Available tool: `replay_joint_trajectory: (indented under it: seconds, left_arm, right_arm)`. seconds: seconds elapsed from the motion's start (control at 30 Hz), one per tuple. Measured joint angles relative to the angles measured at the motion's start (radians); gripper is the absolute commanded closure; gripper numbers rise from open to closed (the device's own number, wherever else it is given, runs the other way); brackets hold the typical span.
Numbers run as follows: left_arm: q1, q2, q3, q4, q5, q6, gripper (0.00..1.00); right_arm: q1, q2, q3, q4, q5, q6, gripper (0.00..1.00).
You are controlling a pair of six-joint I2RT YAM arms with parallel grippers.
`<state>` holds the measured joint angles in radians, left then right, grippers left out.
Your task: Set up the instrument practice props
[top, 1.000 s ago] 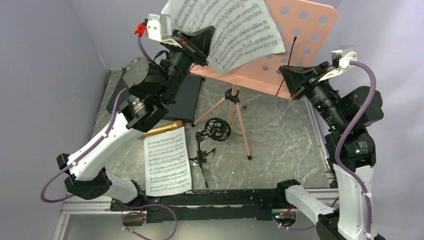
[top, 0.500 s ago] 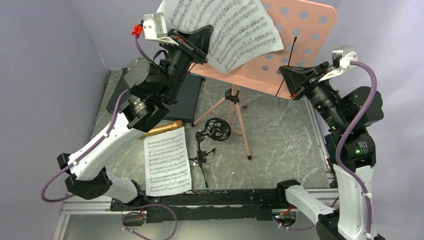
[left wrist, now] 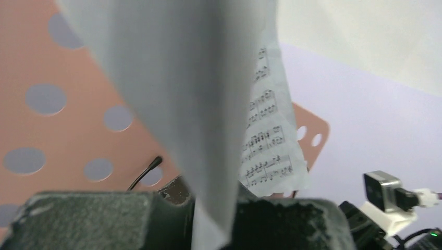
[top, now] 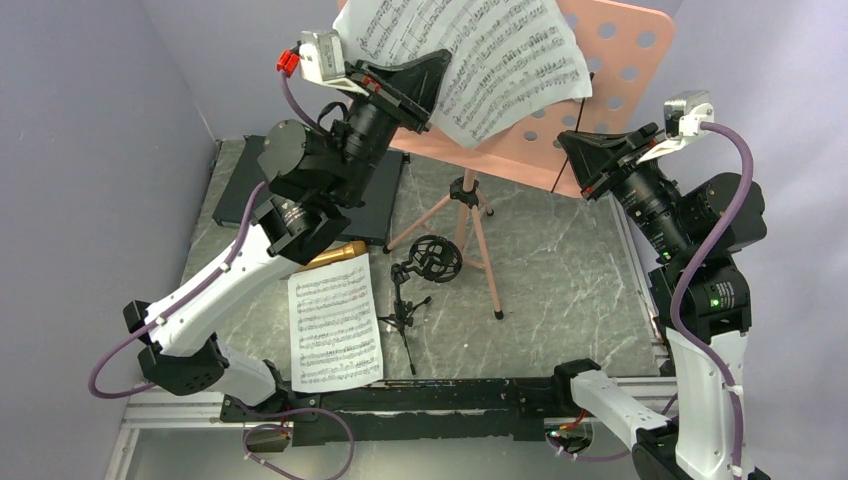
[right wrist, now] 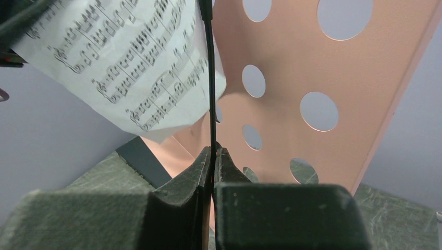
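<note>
My left gripper [top: 435, 75] is shut on the edge of a white sheet-music page [top: 500, 60] and holds it up in front of the pink-copper perforated music stand [top: 620, 60]. In the left wrist view the page [left wrist: 208, 104] hangs between the jaws of this gripper [left wrist: 213, 229]. My right gripper [top: 570, 150] is shut on the stand's thin black wire arm [right wrist: 209, 78], seen pinched between the jaws of this gripper [right wrist: 212, 156]. A second page [top: 335, 320], a gold microphone [top: 335, 255] and a small black tripod mic stand [top: 425, 265] are on the table.
A flat black box [top: 375, 200] lies at the back left, partly under my left arm. The music stand's tripod legs [top: 480, 240] spread over the middle of the grey marble table [top: 560, 270]. Purple walls close in on both sides.
My left gripper has moved right with the page, carrying it further across the face of the music stand. The right gripper has not moved.
</note>
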<state>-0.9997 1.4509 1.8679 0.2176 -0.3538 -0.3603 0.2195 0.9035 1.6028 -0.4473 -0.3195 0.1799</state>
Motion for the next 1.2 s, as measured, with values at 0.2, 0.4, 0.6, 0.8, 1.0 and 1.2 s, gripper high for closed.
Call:
replay_joint_trajectory:
  seconds: [0.2,0.4,0.6,0.8,1.0,1.2]
  left_arm:
    - [-0.002,0.037,0.085,0.045,0.099,0.003,0.97]
    - [-0.003,0.070,0.122,0.104,0.167,0.008,0.97]
    - [-0.003,0.117,0.160,0.155,0.217,0.007,0.97]
    - [-0.003,0.154,0.212,0.161,0.255,0.003,0.97]
    - [-0.003,0.154,0.219,0.176,0.285,0.002,0.97]
    - [-0.003,0.154,0.219,0.204,0.290,0.003,0.97]
  right_arm:
    - [0.000,0.000,-0.001,0.000,0.000,0.000,1.00]
    - [0.000,0.000,-0.002,0.001,0.000,0.000,1.00]
    - [0.000,0.000,-0.002,0.001,0.000,0.000,1.00]
    - [0.000,0.001,-0.002,0.000,0.000,0.000,1.00]
    - [0.000,0.005,-0.002,0.001,0.000,0.000,1.00]
    - [0.000,0.007,-0.002,0.000,0.000,0.000,1.00]
